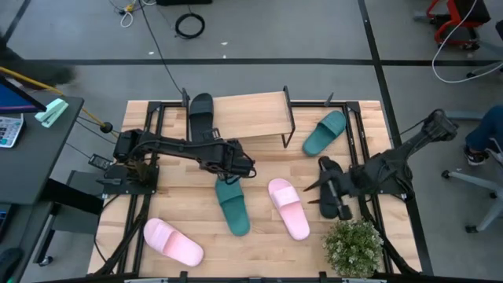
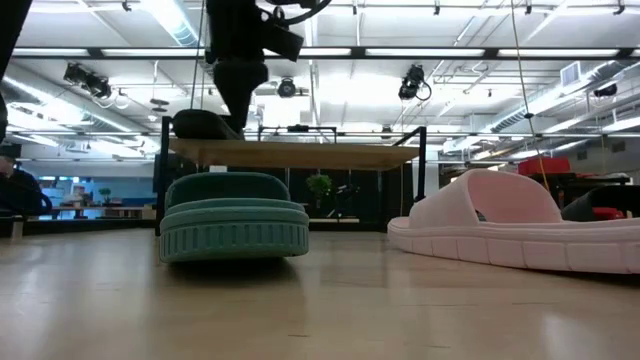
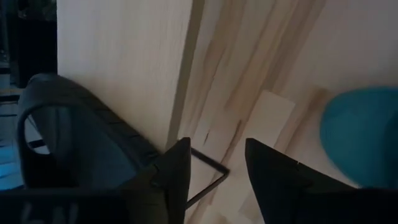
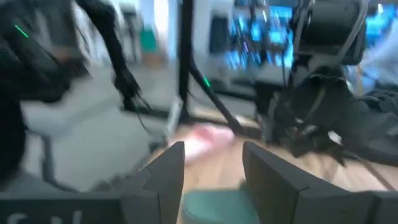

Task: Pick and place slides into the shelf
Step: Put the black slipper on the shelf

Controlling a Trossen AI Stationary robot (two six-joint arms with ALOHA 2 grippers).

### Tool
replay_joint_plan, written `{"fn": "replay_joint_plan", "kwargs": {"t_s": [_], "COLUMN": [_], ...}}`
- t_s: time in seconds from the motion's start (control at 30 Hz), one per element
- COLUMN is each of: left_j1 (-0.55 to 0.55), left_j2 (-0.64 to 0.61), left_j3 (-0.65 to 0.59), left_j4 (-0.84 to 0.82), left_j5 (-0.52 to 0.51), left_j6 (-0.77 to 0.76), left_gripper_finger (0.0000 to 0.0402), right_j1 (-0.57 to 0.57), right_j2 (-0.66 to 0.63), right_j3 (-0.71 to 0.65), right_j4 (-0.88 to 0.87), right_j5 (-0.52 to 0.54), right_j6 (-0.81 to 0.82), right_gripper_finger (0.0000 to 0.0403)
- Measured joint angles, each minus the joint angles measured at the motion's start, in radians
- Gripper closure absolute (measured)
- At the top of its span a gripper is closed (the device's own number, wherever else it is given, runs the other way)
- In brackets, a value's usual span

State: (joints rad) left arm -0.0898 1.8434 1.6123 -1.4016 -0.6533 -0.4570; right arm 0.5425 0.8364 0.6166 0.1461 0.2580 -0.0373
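**One black slide on the shelf, five on the table**

A wooden table [image 1: 259,244] fills the high view, grey floor around it, a bright ceiling-lit room behind. The shelf [image 1: 250,116] stands at the far edge, and a black slide [image 1: 201,115] lies across its left end, toe poking past the plank.

The left gripper [image 1: 242,167] hangs just in front of the shelf. Its fingers [image 3: 171,180] stand apart with nothing between them; in the wrist view bare table and a shelf leg show in the gap, the black slide off beside one finger, a teal slide [image 1: 233,206] beside the other. That teal one lies on the table just ahead of the fingertips, clear of them.

The right gripper [image 1: 318,187] hangs high over the right side of the table, fingers [image 4: 166,171] parted and empty. The second black slide [image 1: 333,189] lies on the table well below it.

A second teal slide [image 1: 324,132] rests beside the shelf's right leg. One pink slide [image 1: 288,207] lies mid-table between the grippers, another [image 1: 173,241] near the front left. A small plant [image 1: 353,247] sits front right.
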Motion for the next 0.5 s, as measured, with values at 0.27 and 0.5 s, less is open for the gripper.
{"fn": "replay_joint_plan", "kwargs": {"t_s": [0.27,0.5], "left_j1": [-0.043,-0.127], "left_j2": [-0.115,-0.288], "left_j3": [0.001,0.001], "left_j4": [-0.002,0.011], "left_j5": [-0.071,-0.072], "left_j6": [-0.060,-0.138], "left_gripper_finger": [0.0247,0.0242], "right_j1": [-0.003,-0.003], "right_j2": [0.328,0.516], "right_j3": [0.321,0.375], "right_j4": [-0.547,-0.681], "right_j5": [0.104,0.000], "right_j6": [0.324,0.648], "right_gripper_finger": [0.0233,0.0233]}}
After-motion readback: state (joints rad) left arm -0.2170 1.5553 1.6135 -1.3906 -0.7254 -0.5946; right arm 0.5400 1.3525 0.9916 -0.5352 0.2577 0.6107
